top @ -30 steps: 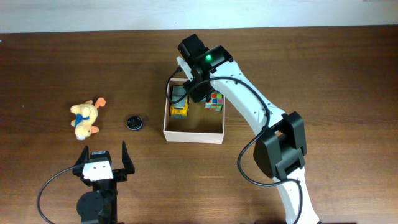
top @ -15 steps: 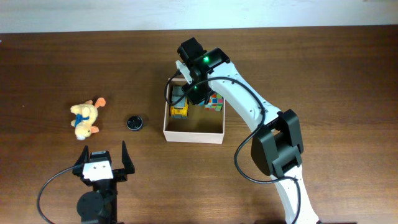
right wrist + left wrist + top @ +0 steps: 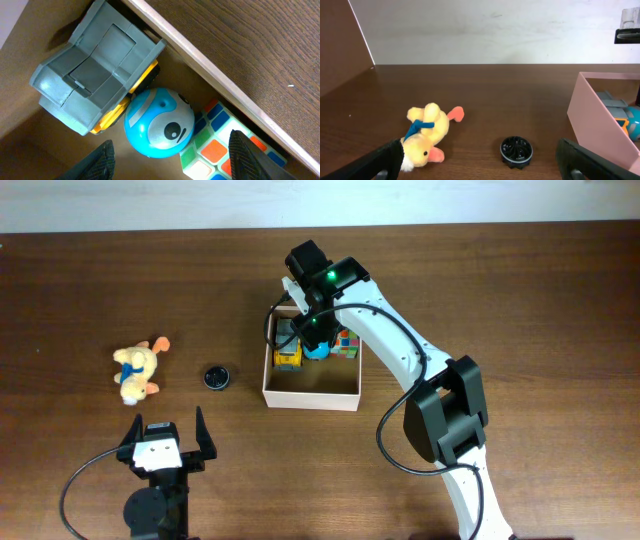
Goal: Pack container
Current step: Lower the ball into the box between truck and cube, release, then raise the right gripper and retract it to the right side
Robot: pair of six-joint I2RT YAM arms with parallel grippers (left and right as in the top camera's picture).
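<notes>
- The plush duck (image 3: 137,372) lies on its side at the far left of the table (image 3: 520,290), well apart from the box. It is not yet packed.
- The left gripper (image 3: 166,425) is held well above the table at the near edge, just in front of the duck. Its claw is spread fully wide with nothing between the fingers, and it looks parked rather than at work.
- A small black ribbed disc (image 3: 217,376) rests flat between the duck and the box, also waiting outside.
- The container (image 3: 311,399) stands open-topped at the table's middle, within easy reach of the right arm.
- Inside it, against the far wall, three toys sit in a row: a grey and yellow dump truck (image 3: 95,95), a blue ball (image 3: 159,122) wedged just beside it, and a colour cube (image 3: 220,150) on the ball's other side. Tucked between its neighbours, the ball probably cannot roll.
- The right gripper (image 3: 171,139) hangs over that row. Its claw is parted, with a finger standing clear on each side of the ball, so the ball appears to be let go.
- The near half of the box floor is bare, leaving room for the two toys outside.
</notes>
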